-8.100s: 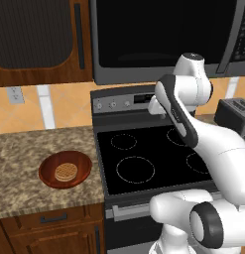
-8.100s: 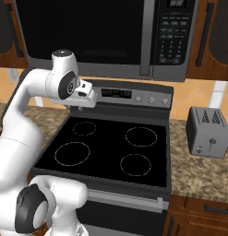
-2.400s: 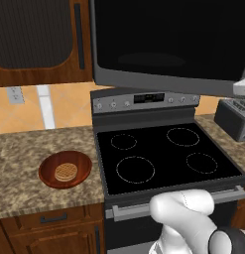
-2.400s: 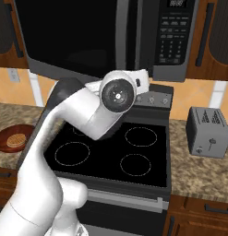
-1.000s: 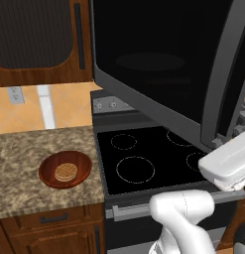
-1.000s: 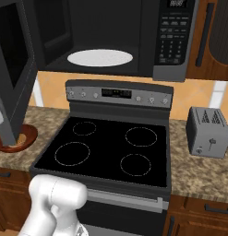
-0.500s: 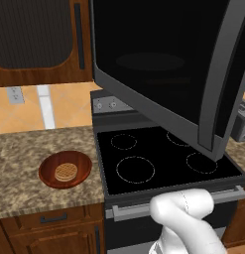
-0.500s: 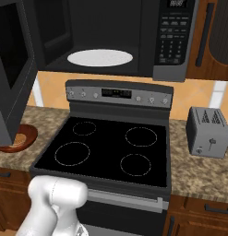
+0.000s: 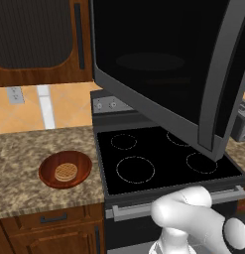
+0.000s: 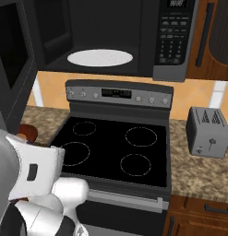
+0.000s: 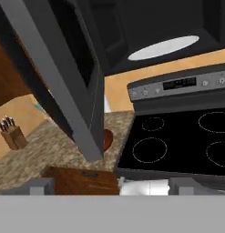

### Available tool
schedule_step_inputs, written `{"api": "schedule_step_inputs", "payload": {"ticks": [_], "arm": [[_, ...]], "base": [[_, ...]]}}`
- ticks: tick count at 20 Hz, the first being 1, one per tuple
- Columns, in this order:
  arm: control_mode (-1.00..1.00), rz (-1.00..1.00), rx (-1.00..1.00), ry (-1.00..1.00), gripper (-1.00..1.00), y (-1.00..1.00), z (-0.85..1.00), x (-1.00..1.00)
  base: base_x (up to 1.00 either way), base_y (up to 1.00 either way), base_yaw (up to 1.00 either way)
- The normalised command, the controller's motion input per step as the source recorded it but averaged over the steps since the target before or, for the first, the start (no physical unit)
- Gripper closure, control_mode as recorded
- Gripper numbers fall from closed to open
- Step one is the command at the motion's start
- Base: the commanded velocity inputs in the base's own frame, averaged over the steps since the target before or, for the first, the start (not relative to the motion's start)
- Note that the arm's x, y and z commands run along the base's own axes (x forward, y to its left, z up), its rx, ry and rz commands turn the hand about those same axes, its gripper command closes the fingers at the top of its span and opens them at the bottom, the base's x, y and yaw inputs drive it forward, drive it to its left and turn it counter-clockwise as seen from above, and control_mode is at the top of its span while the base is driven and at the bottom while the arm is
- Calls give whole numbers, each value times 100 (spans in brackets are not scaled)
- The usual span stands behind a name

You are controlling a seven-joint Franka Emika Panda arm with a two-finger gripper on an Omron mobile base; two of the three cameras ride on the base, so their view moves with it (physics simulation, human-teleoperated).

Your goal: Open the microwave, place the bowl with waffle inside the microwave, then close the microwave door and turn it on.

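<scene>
Microwave door stands swung wide, hinged at the left, its black glass facing out over the stove. Its long grey handle runs upright along the free edge. The microwave cavity is exposed, with the white turntable lying flat inside, ahead of the pincer and above it. The pincer's tips stand well apart with nothing between them. In the hand view the door's free edge hangs just ahead and to its left.

The bowl sits upright on the desk left of the stove, mouth up, with the waffle lying flat at its middle. Being round, it has no long axis to align with. From the pincer it lies ahead and to the left, beyond the door's lower corner, which hides most of it in the hand view.

The opening step looks done, so fetching the bowl appears to be the step in hand. To do that well, the arm should probably pass under or around the door's hanging corner rather than brush it. It should then come down on the near rim — one tip inside, one outside — and keep the bowl level so the waffle stays put.
</scene>
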Motion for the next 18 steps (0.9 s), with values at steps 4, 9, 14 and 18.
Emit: {"api": "schedule_step_inputs", "payload": {"ticks": [4, 9, 14, 18], "arm": [[-100, 1, 47, 1, -100, -24, -65, 71], [-100, 0, 42, 4, -100, -8, -58, 85], [-100, 0, 40, 0, -100, 0, -54, 69], [-100, -1, 28, 0, -100, 1, -28, 53]], "base": [[0, 0, 0], [0, 0, 0], [0, 0, 0], [0, 0, 0]]}}
